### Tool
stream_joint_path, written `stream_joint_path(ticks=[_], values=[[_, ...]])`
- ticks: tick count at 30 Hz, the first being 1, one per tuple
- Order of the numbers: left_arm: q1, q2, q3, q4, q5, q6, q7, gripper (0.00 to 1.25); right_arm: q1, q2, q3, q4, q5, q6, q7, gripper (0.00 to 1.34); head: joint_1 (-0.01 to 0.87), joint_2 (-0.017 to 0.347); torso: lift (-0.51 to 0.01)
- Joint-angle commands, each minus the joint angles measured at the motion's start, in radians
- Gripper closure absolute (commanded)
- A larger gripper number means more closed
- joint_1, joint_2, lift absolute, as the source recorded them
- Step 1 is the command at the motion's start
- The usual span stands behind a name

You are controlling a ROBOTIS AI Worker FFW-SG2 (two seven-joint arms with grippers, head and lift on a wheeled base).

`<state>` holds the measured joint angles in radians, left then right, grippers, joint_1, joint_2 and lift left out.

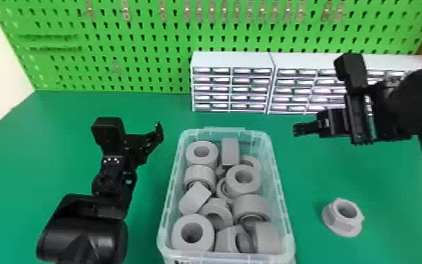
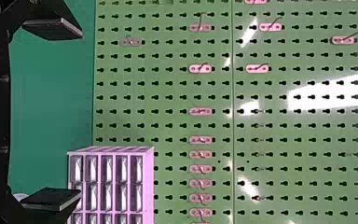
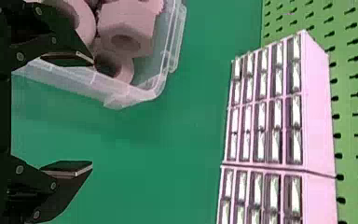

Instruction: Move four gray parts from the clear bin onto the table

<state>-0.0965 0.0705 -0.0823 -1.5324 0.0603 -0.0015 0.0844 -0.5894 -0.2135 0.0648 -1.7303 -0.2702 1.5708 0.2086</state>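
The clear bin (image 1: 282, 182) stands on the table, filled with several gray parts (image 1: 201, 154), round rings and angular pieces piled together. One gray flanged hex part (image 1: 336, 221) lies on the table right of the bin. Left of the bin's far end is my left gripper (image 1: 158, 132); its wrist view shows the left gripper (image 2: 80, 112) open, nothing between its fingers. My right gripper (image 1: 297, 130) is beyond the bin's far right corner. In its wrist view the right gripper (image 3: 92, 112) is open and holds nothing, with the bin (image 3: 135, 95) and some gray parts (image 3: 126, 35) beside one finger.
White drawer cabinets (image 1: 232, 59) line the table's back edge, behind the bin and the right gripper. A green pegboard (image 1: 132, 38) with metal hooks rises behind them. Green tabletop (image 1: 17, 168) shows on the left and around the loose part.
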Motion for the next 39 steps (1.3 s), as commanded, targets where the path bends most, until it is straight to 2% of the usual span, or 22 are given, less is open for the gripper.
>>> stream_joint_path(ticks=[1, 10, 17, 39], values=[[0.000, 0.000, -0.001, 0.000, 0.001, 0.000, 0.000, 0.09, -0.004, 0.002, 0.020, -0.002, -0.023, 0.001, 0.000, 0.48, 0.693, 0.072, -0.052], [0.000, 0.000, -0.001, 0.000, 0.001, 0.000, 0.000, 0.09, -0.010, 0.005, 0.073, -0.002, -0.040, 0.001, 0.000, 0.48, 0.693, 0.072, -0.052], [-0.002, 0.000, 0.001, 0.000, 0.001, 0.000, 0.000, 0.09, -0.032, 0.009, 0.150, 0.008, -0.055, 0.001, 0.000, 0.48, 0.693, 0.072, -0.052], [-0.005, 0.000, 0.001, 0.000, 0.001, 0.000, 0.000, 0.09, -0.086, 0.014, 0.310, 0.098, -0.136, 0.000, 0.000, 0.48, 0.693, 0.072, -0.052]])
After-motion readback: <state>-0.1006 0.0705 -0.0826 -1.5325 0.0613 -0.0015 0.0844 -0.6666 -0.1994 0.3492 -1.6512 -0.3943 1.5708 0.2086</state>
